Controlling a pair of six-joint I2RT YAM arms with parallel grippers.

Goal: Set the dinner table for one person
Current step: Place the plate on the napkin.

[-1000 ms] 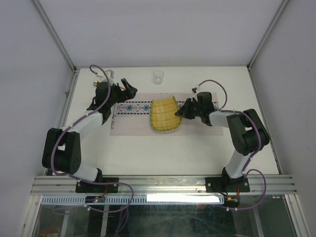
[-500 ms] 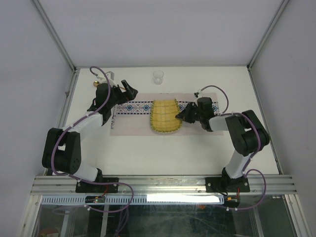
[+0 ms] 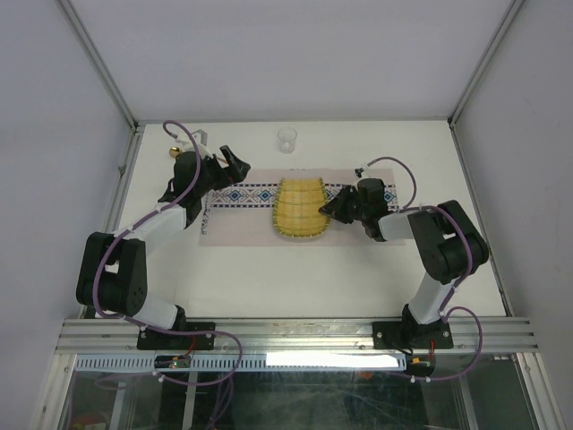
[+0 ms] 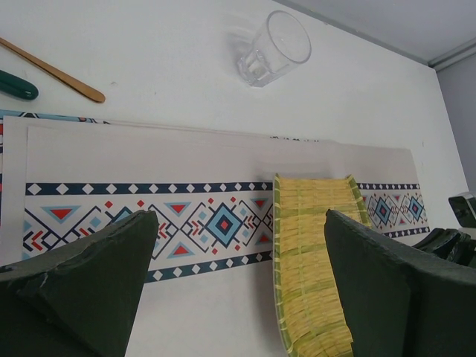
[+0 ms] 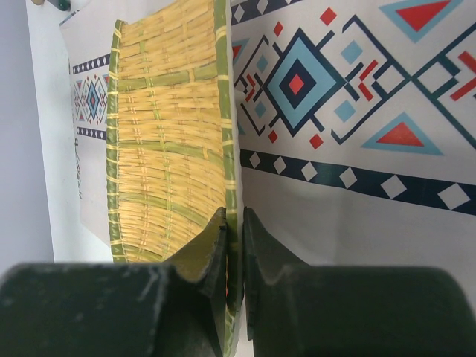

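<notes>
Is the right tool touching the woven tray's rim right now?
Touching. Right wrist view: the right tool is closed on the woven tray's green rim.

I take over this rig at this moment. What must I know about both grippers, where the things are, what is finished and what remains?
Left gripper: open, empty, above the left part of the long pale cloth placemat with a blue-red patterned band.
Right gripper: shut on the right rim of the yellow-green woven bamboo tray, which sits mid-placemat.
Clear glass cup: on the white dinner table, beyond the placemat.
Thin wooden stick and dark green handle: on the table, off the placemat.
Done: placemat laid, tray on it.
Left: release the tray; probably bring the glass and utensils over.
</notes>
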